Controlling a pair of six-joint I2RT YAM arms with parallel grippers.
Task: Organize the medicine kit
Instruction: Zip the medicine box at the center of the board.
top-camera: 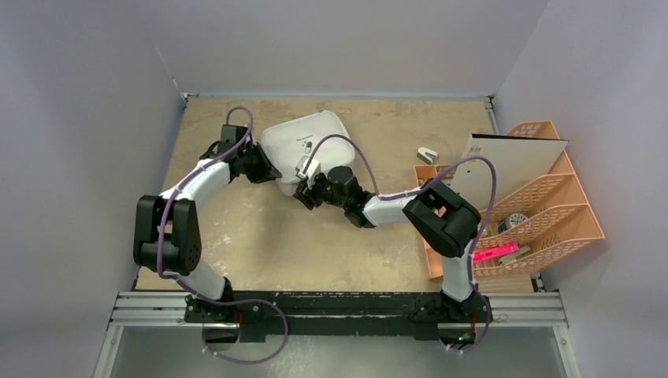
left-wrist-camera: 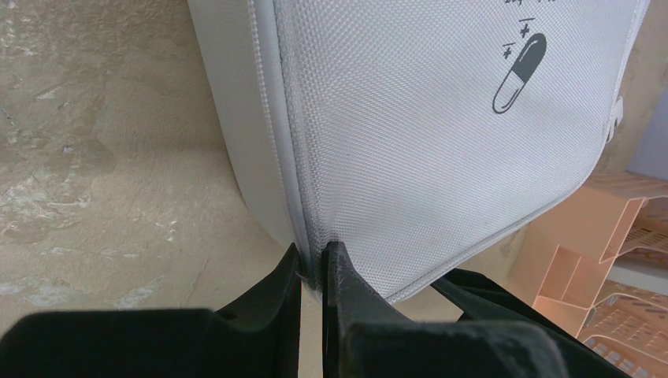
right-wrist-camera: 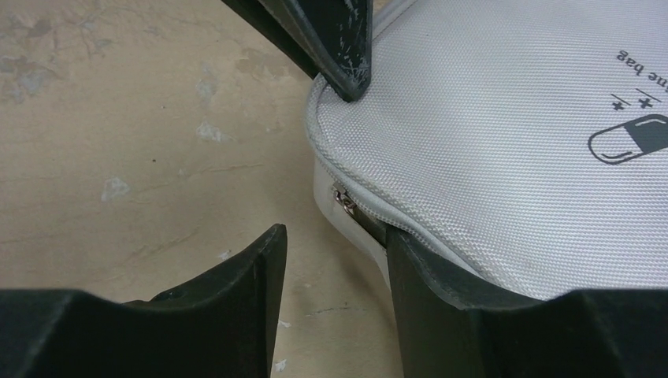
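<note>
Top external view: the medicine kit [top-camera: 311, 146], a white rounded case with its woven lid facing up, lies on the table [top-camera: 354, 244] toward the far middle, tilted relative to the table edges. The pill logo [left-wrist-camera: 520, 72] is visible on the lid.

Left wrist view: the left gripper [left-wrist-camera: 313, 264] is clamped on the lid's raised seam at a near corner of the kit. Both fingers press the edge between them.

Right wrist view: the right gripper [right-wrist-camera: 335, 236] stands apart-jawed at the adjacent stretch of the near edge. One finger is against the case wall below the lid rim and the other is over bare table; nothing is held. A zipper slider [right-wrist-camera: 343, 198] sits at the corner, with a dark gap between lid and base just beside it.

Surroundings: a peach lattice organizer [top-camera: 563, 216] stands at the right edge, well apart from the kit. A white panel [top-camera: 512, 161] leans in it and a pink item [top-camera: 495, 253] lies in its near compartment.
</note>
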